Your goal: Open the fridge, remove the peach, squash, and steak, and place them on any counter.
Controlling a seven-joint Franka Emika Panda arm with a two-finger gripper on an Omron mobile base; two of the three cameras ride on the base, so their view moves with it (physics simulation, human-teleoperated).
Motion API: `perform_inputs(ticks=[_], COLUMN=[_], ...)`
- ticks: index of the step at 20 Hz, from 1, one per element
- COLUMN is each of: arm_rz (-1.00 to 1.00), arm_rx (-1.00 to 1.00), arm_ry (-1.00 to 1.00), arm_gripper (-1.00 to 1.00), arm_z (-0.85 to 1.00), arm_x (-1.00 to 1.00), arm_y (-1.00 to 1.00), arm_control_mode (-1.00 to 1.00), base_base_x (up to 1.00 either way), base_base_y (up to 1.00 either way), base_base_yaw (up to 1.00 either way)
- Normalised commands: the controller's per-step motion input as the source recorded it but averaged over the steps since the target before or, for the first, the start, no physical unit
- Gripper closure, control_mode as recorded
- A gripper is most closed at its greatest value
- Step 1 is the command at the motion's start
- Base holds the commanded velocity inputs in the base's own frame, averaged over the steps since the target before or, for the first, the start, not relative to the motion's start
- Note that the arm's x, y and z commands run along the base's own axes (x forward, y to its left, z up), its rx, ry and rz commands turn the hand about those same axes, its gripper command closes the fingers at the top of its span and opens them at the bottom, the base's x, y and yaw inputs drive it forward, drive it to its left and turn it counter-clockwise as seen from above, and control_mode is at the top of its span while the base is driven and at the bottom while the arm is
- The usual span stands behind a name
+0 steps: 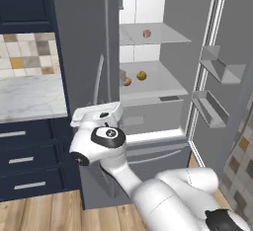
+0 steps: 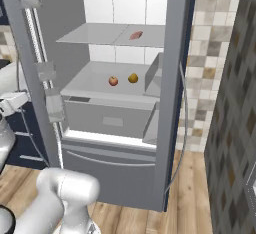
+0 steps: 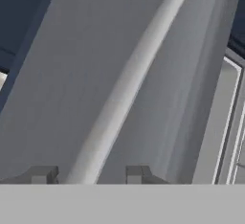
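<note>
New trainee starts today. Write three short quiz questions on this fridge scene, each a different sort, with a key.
1. True or false: the steak lies on the shelf above the peach and the squash.
2. Which lies nearer the fridge's open right door: A the peach, B the squash?
3. Fill in: in the hand view, the gripper has its fingertips either side of the left door's long curved ____.

Key: 1 true; 2 B; 3 handle.

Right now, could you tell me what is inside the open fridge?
In the fridge, the steak lies on the upper shelf; the peach and squash sit apart on the shelf below. The closed drawer's contents are hidden.
</note>
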Motion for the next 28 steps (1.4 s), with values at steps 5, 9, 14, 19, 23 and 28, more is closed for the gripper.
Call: perform_inputs(ticks=[5,9,14,19,23,28], arm_rz=[-0.11,-0.18,-0.25,-0.22,-0.2,-0.04], arm_rx=[-0.17,-0.22,-0.12,-0.06,-0.02,0.01], arm_ry=[0.0,0.34,0.07,-0.12,-0.12,-0.33], arm_gripper=[1.0,-1.0,-1.0,-1.0,-1.0,-1.0], arm_z=[0.39,0.09,-0.04,-0.74,-0.8,-0.07], arm_x=[-0.55,-0.01,0.0,-0.16,0.0,-0.53], arm_y=[1.0,1.0,0.94,0.6,0.01,0.01], arm_control_mode=[-1.0,-1.0,-1.0,-1.0,-1.0,-1.0], base_base_x=[0.0,0.0,0.0,0.0,0.0,0.0], base_base_y=[0.0,0.0,0.0,0.0,0.0,0.0], base_base_yaw=[0.0,0.0,0.0,0.0,0.0,0.0])
